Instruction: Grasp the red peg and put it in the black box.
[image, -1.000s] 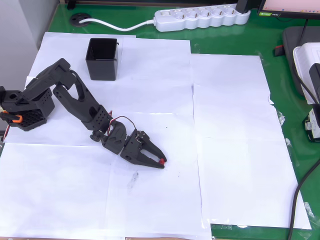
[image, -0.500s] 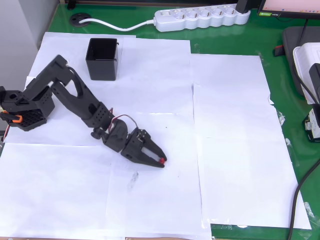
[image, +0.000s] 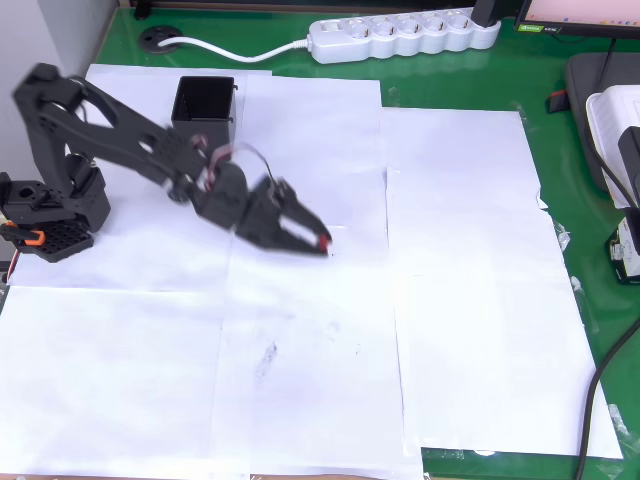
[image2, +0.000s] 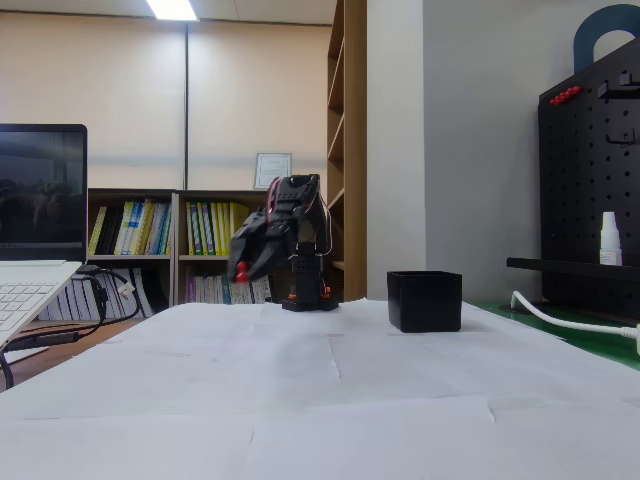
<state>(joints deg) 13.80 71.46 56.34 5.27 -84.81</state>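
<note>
Holding the red peg (image: 325, 242) between its fingertips, the gripper (image: 322, 243) is lifted above the white paper sheets (image: 470, 300) that cover the green table (image: 450, 85). In the overhead view the jaws are closed on the peg, which shows as a small red spot at the very tip of the black fingers; the gripper looks a little blurred. In the fixed view the gripper (image2: 241, 270) hangs in the air, clearly above the paper, with its tip pointing down and to the left of the picture, and the red peg (image2: 241, 268) is seen at the end of it.

The black arm (image: 120, 130) goes from its base (image: 45, 215) at the left edge of the overhead view, up and then across to the right. A red wire (image: 240, 152) makes a loop near the wrist.

The black box (image: 205, 105) stands upright on the paper, behind the arm in the overhead view, with its opening up. The gripper tip is to the right of the box and lower in that picture, apart from it. In the fixed view the black box (image2: 425, 300) stands on the paper to the right of the arm, well apart from the gripper.

A white power strip (image: 400, 35) lies on the table at the top of the overhead view. A laptop (image2: 35, 230) stands at the left in the fixed view.
</note>
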